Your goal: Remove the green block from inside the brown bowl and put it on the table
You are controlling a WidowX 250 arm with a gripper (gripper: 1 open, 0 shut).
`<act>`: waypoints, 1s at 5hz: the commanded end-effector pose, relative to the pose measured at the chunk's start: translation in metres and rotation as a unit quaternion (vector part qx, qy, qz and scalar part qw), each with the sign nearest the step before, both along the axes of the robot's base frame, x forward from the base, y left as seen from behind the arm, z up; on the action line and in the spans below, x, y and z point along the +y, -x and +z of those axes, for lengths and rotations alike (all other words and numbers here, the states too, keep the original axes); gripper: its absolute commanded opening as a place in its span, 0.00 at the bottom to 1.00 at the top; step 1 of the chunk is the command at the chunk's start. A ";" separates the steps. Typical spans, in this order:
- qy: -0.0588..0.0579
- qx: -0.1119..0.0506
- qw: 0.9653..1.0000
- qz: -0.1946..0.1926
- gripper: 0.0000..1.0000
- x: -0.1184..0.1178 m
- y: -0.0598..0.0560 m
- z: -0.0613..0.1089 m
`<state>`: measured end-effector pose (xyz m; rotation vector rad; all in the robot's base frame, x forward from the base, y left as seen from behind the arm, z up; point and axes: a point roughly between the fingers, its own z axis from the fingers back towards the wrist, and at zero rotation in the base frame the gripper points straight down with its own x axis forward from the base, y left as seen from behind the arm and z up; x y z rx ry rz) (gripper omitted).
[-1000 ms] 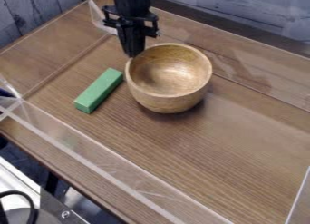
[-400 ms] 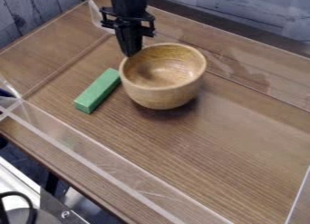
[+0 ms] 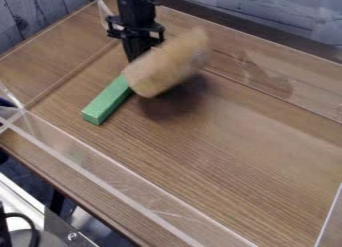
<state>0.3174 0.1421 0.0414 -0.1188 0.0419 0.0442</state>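
The green block (image 3: 107, 99) lies flat on the table (image 3: 241, 151), left of centre and outside the bowl. Motion blurs the brown bowl (image 3: 170, 61), which is tipped on its side and raised off the table, with a dark shadow under it. My gripper (image 3: 136, 53) comes down from the top of the view and is shut on the bowl's left rim. The bowl's lower edge hangs just above the block's far end. The bowl's inside faces away, so I cannot see into it.
Low clear plastic walls (image 3: 80, 156) run along the table's front and left edges. Beyond the front wall, at the lower left, is dark equipment (image 3: 27, 226). Bare wood stretches to the right of the bowl and in front of it.
The bowl stood upright on the table with the gripper at its left rim. Now it is lifted, tipped over and shifted left. The green block has stayed where it was.
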 end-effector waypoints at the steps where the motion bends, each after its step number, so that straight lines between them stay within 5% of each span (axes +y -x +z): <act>1: -0.013 -0.028 0.999 -0.014 0.00 -0.006 -0.009 0.017; 5: 0.013 -0.032 0.995 -0.099 0.00 -0.068 -0.002 0.051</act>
